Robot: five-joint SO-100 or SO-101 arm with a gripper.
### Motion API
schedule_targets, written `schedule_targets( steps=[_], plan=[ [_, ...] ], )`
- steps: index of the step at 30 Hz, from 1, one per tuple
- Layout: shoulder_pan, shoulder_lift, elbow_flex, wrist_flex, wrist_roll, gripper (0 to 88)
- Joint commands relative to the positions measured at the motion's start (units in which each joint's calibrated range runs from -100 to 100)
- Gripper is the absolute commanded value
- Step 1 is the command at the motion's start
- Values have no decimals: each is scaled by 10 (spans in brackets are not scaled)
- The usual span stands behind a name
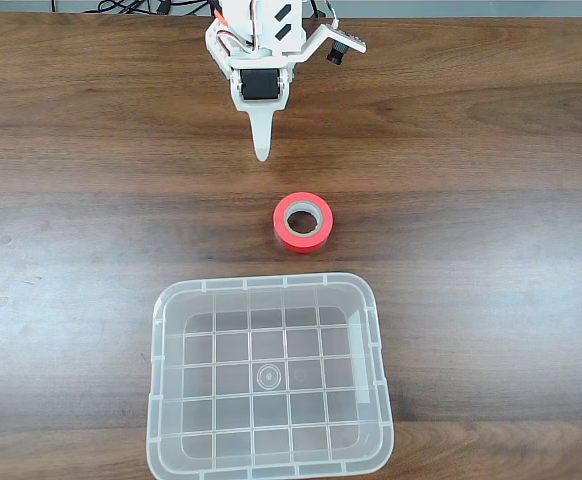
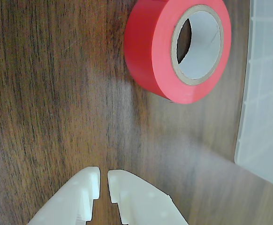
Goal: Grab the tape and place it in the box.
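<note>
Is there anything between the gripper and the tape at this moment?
Nothing: only bare wooden table lies between the gripper and the tape in the fixed view. The wrist view shows the same bare stretch ahead of the nearly closed fingers.

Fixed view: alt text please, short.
A red-orange roll of tape lies flat on a wooden table, between the white gripper above, fingers together, and an empty clear plastic box below.

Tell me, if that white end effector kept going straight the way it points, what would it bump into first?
Probably the red tape. The shut end effector points toward it over bare table; the clear box lies beyond.
</note>
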Motion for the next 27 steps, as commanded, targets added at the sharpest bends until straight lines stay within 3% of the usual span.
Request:
schedule_targets(
  steps=[1, 15, 27],
  plan=[
    [2, -7, -9, 1, -3, 14],
    [-5, -8, -13, -6, -7, 13],
    [-4, 3, -182, 2, -2, 12]
  ],
)
